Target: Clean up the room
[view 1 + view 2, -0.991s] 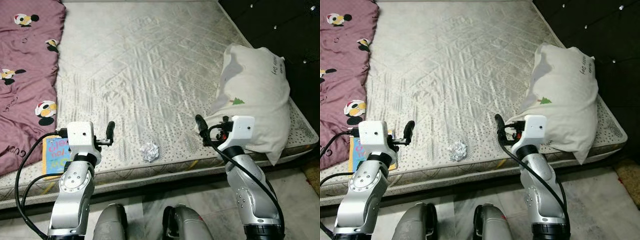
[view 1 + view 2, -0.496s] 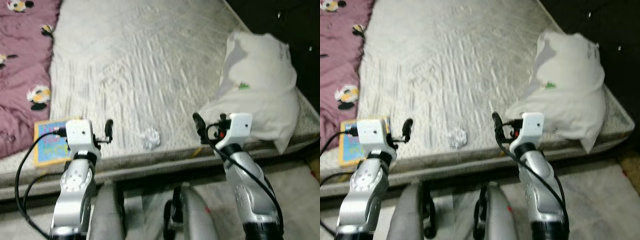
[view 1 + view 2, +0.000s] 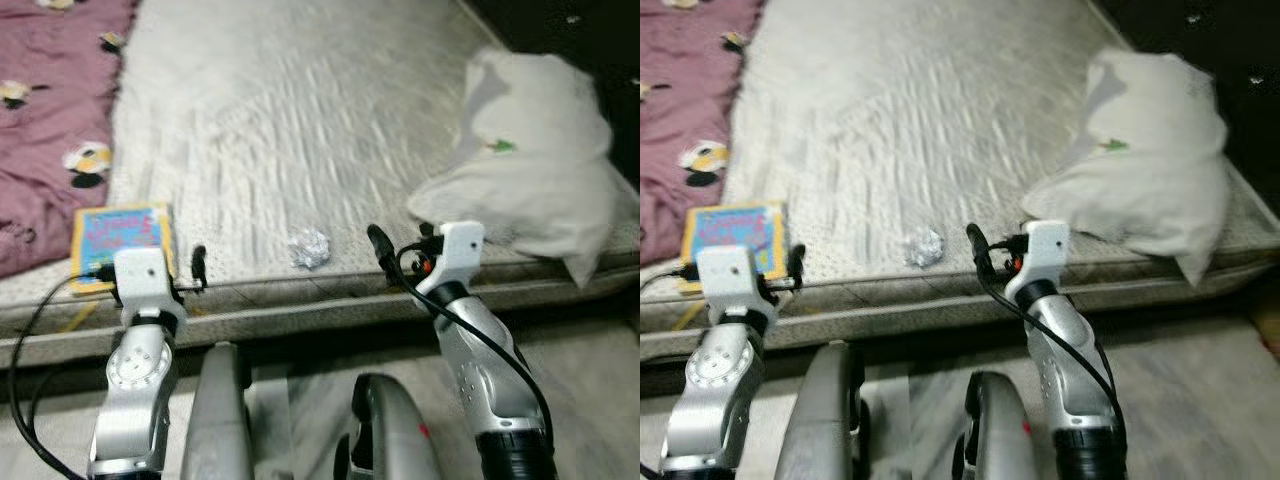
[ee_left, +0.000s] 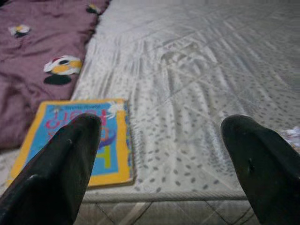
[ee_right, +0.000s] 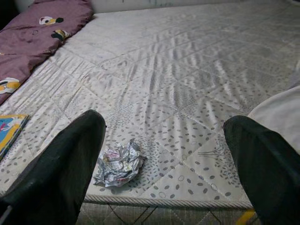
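A crumpled paper ball (image 3: pixel 309 247) lies near the front edge of the grey quilted mattress (image 3: pixel 300 100). A blue and yellow picture book (image 3: pixel 120 232) rests flat at the mattress's front left corner, beside a purple blanket (image 3: pixel 50 90). My left gripper (image 3: pixel 198 268) hovers at the mattress edge just right of the book and is open; the left wrist view has the book (image 4: pixel 79 140) past one finger. My right gripper (image 3: pixel 378 245) is open, right of the paper ball (image 5: pixel 119 164) and empty. A white pillow (image 3: pixel 540 170) lies at the right.
The mattress's front edge (image 3: pixel 330 305) runs across in front of my arms. My legs (image 3: pixel 225 420) stand on pale floor tiles (image 3: pixel 590 400) below it. A dark headboard (image 3: pixel 590 30) closes the far right.
The whole view has shifted and blurred as the camera moved back and lower. Both grippers now sit at the mattress edge rather than over it, and more of the book shows.
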Available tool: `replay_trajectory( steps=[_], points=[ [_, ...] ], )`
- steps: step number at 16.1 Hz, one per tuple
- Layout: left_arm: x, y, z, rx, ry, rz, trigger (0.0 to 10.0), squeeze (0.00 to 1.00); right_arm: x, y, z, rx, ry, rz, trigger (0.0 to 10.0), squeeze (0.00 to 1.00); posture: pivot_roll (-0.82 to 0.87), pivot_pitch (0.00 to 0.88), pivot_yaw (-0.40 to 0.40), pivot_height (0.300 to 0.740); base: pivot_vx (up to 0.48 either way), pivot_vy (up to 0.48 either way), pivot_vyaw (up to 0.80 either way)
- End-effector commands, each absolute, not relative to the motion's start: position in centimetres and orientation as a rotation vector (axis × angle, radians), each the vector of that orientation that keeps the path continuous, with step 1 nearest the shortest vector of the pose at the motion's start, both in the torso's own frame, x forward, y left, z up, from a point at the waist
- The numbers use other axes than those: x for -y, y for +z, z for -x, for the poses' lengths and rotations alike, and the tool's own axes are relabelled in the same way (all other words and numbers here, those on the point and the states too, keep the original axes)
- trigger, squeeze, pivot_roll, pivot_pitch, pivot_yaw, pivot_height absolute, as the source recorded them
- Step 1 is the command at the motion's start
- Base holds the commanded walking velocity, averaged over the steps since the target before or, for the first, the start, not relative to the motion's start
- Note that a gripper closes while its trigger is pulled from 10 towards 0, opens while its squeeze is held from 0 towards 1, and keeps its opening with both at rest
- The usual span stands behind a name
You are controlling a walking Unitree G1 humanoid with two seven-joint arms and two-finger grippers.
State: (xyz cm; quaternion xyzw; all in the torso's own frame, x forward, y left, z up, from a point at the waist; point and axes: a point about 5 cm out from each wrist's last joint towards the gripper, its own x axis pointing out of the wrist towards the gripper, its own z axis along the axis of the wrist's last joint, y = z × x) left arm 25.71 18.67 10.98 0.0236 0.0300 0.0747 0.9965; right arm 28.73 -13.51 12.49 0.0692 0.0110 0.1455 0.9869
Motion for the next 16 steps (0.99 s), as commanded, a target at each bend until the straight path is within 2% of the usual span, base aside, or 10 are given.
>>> replay_trajectory(
  steps=[1,3,7,12,16],
  points=[
    [-18.21,10.97,-25.73,-0.057,0.141,-0.052,10.0,0.00,13.77,12.64,-28.55,-0.010,0.299,-0.135,10.0,0.00,0.00,0.168,-0.071,0.606,0.000,0.000,0.42],
    [-17.97,10.94,-25.93,-0.059,0.131,-0.052,10.0,0.00,13.72,12.66,-28.48,-0.007,0.301,-0.128,10.0,0.00,0.00,0.170,-0.066,0.606,0.000,0.000,0.76],
    [-17.99,10.91,-26.03,-0.061,0.123,-0.055,10.0,0.00,13.70,12.30,-28.23,-0.016,0.304,-0.137,10.0,0.00,0.00,0.185,-0.060,0.606,0.000,0.000,0.00],
    [-18.07,10.98,-25.94,-0.065,0.119,-0.061,10.0,0.00,12.99,12.21,-28.02,-0.017,0.342,-0.137,10.0,0.00,0.01,0.196,-0.059,0.606,0.000,0.000,0.68],
    [-18.19,10.69,-25.66,-0.079,0.115,-0.071,10.0,0.00,13.59,12.30,-28.12,0.003,0.290,-0.145,10.0,0.00,0.01,0.195,-0.056,0.606,0.000,0.000,0.00]
  ],
)
